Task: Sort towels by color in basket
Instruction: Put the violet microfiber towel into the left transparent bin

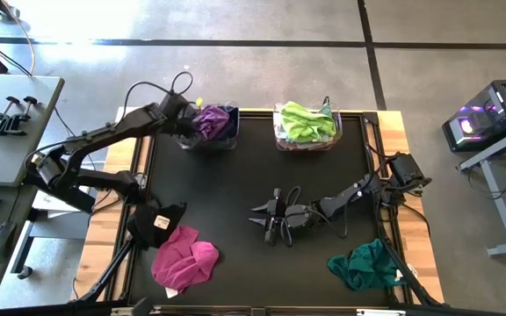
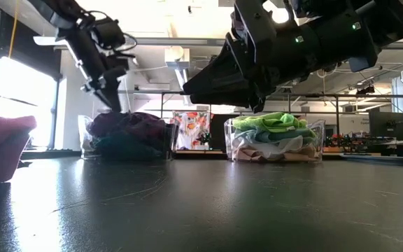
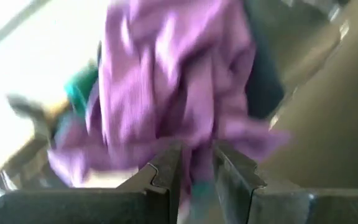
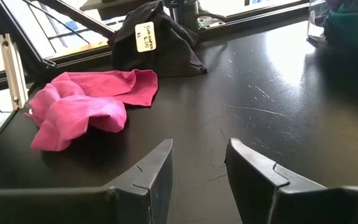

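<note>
On the black table (image 1: 235, 202), a crumpled magenta towel (image 1: 185, 261) and a black towel (image 1: 158, 221) with a white tag lie near the front left corner, a teal towel (image 1: 367, 265) front right. The left gripper (image 1: 193, 119) hangs over the left clear bin (image 1: 207, 127), fingers apart and empty above a purple towel (image 3: 173, 87). The right gripper (image 1: 266, 219) hovers mid-table, jaws apart and empty. Lime green towels (image 1: 306, 120) top the right bin (image 1: 307, 130).

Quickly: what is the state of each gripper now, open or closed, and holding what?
Left gripper: partly open, empty, just above the purple towel, over the left basket.
Right gripper: open, empty, above the table.
</note>
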Controlling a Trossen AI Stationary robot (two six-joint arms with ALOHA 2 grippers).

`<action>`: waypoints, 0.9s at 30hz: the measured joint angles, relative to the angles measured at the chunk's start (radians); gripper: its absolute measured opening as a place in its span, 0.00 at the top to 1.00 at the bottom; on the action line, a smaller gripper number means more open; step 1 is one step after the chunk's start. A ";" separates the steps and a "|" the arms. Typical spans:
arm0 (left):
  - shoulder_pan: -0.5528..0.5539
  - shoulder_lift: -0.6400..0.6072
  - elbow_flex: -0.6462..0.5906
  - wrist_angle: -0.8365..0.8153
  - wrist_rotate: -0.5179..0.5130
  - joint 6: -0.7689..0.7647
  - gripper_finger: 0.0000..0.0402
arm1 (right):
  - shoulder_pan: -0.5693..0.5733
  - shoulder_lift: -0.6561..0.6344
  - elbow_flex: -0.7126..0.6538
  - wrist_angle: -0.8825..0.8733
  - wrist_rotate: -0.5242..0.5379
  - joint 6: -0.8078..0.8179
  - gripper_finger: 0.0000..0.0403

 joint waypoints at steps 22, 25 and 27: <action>0.084 0.396 0.063 0.264 0.135 0.058 0.82 | 0.007 -0.002 0.000 -0.016 0.106 -0.001 0.66; 0.069 0.326 0.095 0.174 0.136 0.059 0.82 | 0.016 -0.030 0.000 -0.041 0.141 -0.021 0.66; 0.049 0.263 0.096 0.161 0.137 0.045 0.82 | 0.024 -0.073 0.000 -0.100 0.154 -0.023 0.66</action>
